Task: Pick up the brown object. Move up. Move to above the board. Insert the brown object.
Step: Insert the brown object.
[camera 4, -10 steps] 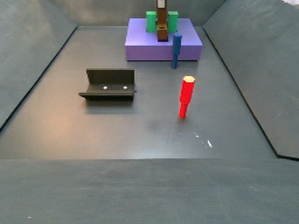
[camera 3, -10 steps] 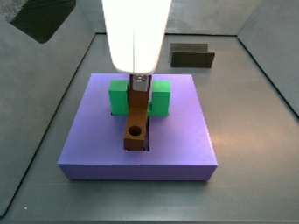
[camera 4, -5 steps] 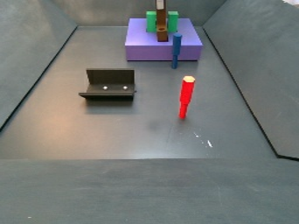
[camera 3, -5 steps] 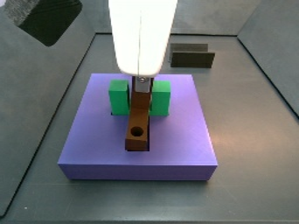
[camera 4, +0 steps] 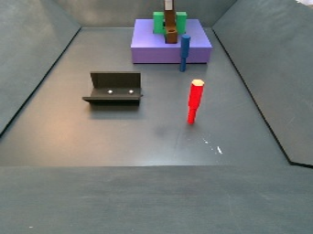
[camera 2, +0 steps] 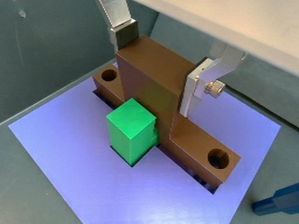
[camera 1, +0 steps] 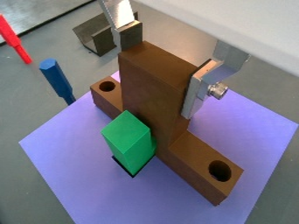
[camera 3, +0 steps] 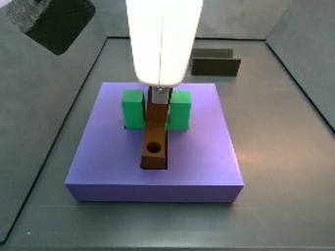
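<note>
The brown object [camera 1: 152, 96] is a reddish-brown bar set in the groove of the purple board [camera 1: 70, 166], beside the green block [camera 1: 128, 140]. It shows in both wrist views [camera 2: 152, 87]. In a side view the bar [camera 3: 156, 127] runs from the gripper towards the board's [camera 3: 105, 167] front, with a round hole near its low end. My gripper [camera 1: 165, 63] is over the board with a finger on each side of the bar's top, shut on it. It also shows in the wrist view [camera 2: 160, 61] and both side views [camera 3: 159, 95] [camera 4: 170, 11].
A blue peg [camera 4: 185, 53] stands against the board's near edge. A red peg [camera 4: 195, 101] stands on the floor mid-way. The dark fixture [camera 4: 113, 88] stands left of it and shows in the side view [camera 3: 215, 63] behind the board. Grey walls enclose the floor.
The gripper's white body has shifted slightly sideways in the side view. The brown bar has shifted slightly too; the board has not visibly moved.
</note>
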You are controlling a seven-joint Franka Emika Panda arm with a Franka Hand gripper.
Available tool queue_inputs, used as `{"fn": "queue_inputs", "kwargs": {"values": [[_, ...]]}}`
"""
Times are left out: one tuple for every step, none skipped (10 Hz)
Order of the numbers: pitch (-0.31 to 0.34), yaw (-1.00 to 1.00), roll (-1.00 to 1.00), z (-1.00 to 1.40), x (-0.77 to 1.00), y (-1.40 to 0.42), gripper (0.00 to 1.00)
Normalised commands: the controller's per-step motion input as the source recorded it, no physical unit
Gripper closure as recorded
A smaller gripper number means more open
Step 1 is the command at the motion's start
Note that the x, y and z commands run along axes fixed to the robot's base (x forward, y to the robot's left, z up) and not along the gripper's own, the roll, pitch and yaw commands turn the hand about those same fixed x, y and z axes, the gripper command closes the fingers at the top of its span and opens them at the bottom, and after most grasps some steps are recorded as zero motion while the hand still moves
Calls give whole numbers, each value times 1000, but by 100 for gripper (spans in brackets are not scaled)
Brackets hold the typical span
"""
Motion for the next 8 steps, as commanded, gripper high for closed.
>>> {"fn": "queue_inputs", "kwargs": {"values": [[-11,57,0,-186,80,0,100],[-19,9,0,-206,154,0,100],[-23,0,-19,-217,280,0,100],[-19,-66,-41,-203,340,-9,100],[-37,-109,-49,-197,277,0,100],[-37,-57,-30,-194,169,0,100],[-90,0,-39,-240,0,0,100],[-176,0,-86,-374,0,34,100]]}}
